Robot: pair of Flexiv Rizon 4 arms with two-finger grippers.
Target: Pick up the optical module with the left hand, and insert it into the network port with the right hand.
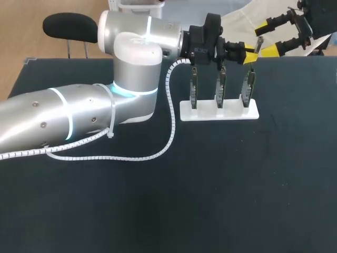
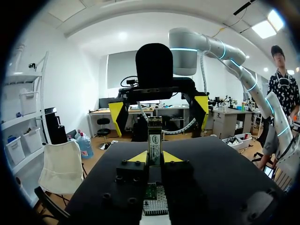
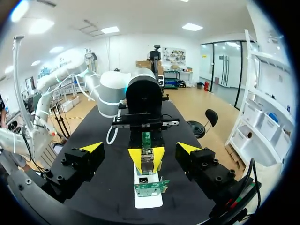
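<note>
The optical module (image 2: 154, 139), a slim metal stick with a label, stands upright between the yellow tips of my left gripper (image 2: 154, 157), which is shut on it. In the head view the left gripper (image 1: 249, 55) hangs just above the rightmost of three network cards (image 1: 247, 88) standing in a white holder (image 1: 219, 112). My right gripper (image 1: 267, 38) faces it from the far right, open wide and empty. From the right wrist, the module (image 3: 147, 162) sits ahead of and between my right gripper's (image 3: 140, 149) spread fingers, without touching them, above a green card (image 3: 151, 186).
The black tabletop (image 1: 210, 190) carries the white holder at the back middle. My left arm's silver body (image 1: 105, 105) and its white coiled cable (image 1: 158, 153) lie across the table's left half.
</note>
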